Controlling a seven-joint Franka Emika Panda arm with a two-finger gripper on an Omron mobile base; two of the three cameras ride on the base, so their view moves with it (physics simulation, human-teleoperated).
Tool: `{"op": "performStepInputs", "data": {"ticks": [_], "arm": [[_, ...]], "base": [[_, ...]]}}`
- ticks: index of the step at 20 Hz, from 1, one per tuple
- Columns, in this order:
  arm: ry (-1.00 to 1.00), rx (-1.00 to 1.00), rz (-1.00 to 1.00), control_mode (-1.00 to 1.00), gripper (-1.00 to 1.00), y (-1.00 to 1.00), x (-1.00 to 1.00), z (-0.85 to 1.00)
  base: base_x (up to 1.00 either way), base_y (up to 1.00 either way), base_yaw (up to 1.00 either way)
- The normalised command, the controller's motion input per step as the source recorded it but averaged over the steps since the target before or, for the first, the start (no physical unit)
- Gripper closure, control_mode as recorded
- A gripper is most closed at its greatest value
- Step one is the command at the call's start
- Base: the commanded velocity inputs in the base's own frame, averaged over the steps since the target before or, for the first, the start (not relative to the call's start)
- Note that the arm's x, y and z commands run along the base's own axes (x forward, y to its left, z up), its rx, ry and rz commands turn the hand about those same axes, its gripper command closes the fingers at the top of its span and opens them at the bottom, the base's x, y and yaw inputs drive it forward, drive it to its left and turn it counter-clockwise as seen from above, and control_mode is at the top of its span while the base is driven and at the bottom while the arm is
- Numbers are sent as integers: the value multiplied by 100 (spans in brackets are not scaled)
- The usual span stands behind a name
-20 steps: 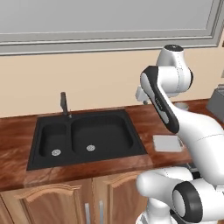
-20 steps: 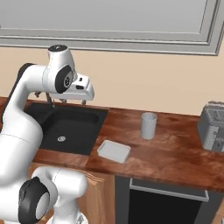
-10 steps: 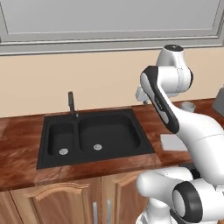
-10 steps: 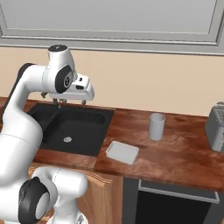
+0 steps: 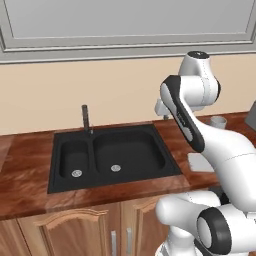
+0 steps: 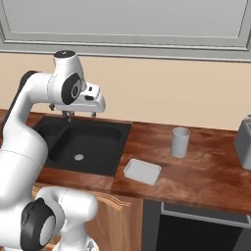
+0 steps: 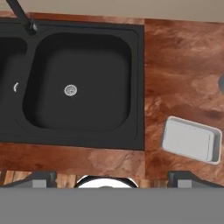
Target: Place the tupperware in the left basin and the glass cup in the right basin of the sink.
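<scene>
Sink [image 5: 112, 155] — matte black, double-basin, set in a reddish-brown wooden counter [image 6: 206, 171]; slim dark faucet [image 5: 86, 119] at its back edge. Left basin [image 5: 75, 159], narrower, and right basin [image 7: 78, 83], wider, each hold nothing but a round silver drain.

Tupperware [image 7: 191, 140] — flat, pale, lying on the counter just right of the sink, near the front edge.

Glass cup [image 6: 180, 142] — upright on the counter, farther right and behind the tupperware, apart from it.

Toaster [image 6: 243, 138] — grey, at the far right of the counter.

Gripper [image 6: 81, 114] — raised above the sink's right basin, jaws spread wide, holding nothing.
</scene>
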Motion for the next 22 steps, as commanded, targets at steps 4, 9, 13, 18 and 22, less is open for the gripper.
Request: {"op": "performStepInputs", "data": {"ticks": [4,9,13,18,22], "arm": [[0,0,0,100,-100,0,0,0],[0,0,0,100,-100,0,0,0],[0,0,0,100,-100,0,0,0],[0,0,0,100,-100,0,0,0],[0,0,0,100,-100,0,0,0]], "base": [[27,29,-1],[33,27,0],[46,18,0],[41,12,0],[33,14,0]]}}
